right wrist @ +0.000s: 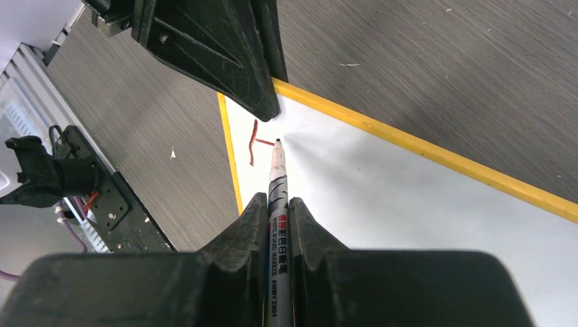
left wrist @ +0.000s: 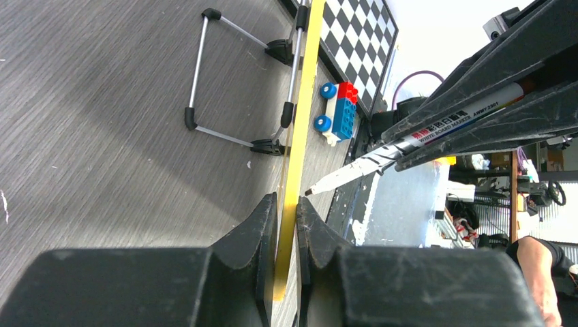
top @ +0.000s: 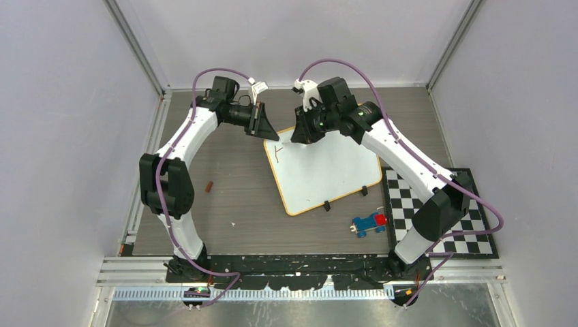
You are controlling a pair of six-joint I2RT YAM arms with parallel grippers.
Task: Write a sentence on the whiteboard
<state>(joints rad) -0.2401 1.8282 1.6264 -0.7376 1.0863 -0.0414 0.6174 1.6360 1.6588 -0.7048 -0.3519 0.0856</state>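
**Two strokes written, and several ways to spoil the rest**

Nearest the arm bases, a blue-and-red toy car [top: 369, 223] sits on the table [top: 232, 204] close to the near right corner of the whiteboard [top: 327, 170]. The checkered mat [top: 402, 197] lies just beyond it to the right. If the board slides or swings that way, it probably pushes into the car.

The board lies skewed across the middle of the table, mostly blank. The sentence [right wrist: 255, 143] is so far only an upright stroke and a short crossbar, near the far left corner.

Both arms meet at that corner. The right end effector [right wrist: 276, 204] is clamped along the barrel of a marker [right wrist: 278, 177], whose tip sits at the end of the crossbar. Whether the tip presses the surface or hangs just off it, I cannot tell. Too little pressure would leave broken letters. Too much could twist the marker between the jaws or shove the board.

Farthest out, the left end effector [left wrist: 286, 225] is clenched on the thin yellow rim. That is a narrow edge pinch, so sideways drag from the pen could let the board pivot about it or slip free, slanting the line. The two end effectors also stand very close together. A leftward stroke risks knocking them against each other, and the left one hides the corner of the board.
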